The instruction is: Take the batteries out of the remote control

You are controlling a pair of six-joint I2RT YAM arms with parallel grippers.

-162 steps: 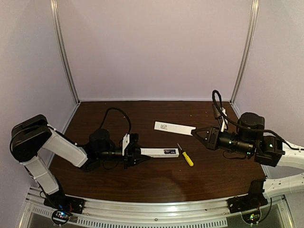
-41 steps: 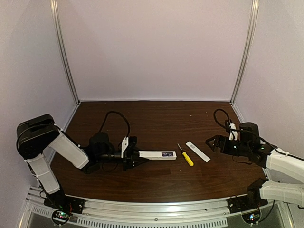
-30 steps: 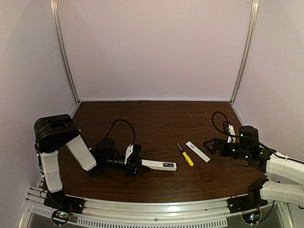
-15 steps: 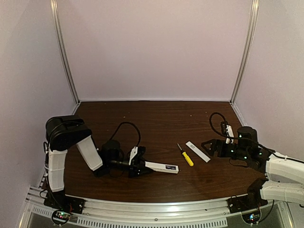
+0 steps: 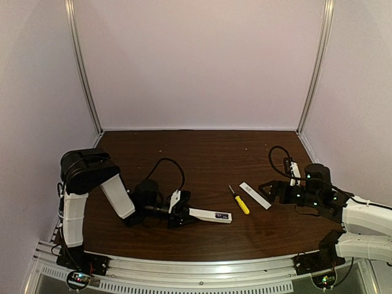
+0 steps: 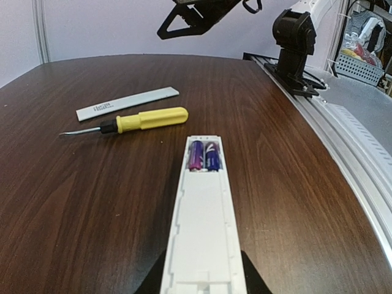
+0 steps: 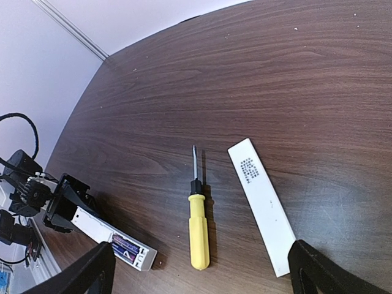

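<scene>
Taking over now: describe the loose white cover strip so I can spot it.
On the dark brown wooden table, look right of centre, ahead of the open right gripper. The flat white cover strip lies beside the yellow-handled screwdriver; unlike the boxy white remote control in the left gripper, it is thin and bears small print.

Two batteries [image 6: 204,155], one remote [image 6: 202,226], one screwdriver [image 6: 144,120] — one cover [image 6: 127,103].

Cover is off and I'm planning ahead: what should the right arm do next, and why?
Probably lower the open right gripper onto the screwdriver. The left gripper grips the remote control, both batteries sit exposed in its open bay, and the right holds nothing.
</scene>
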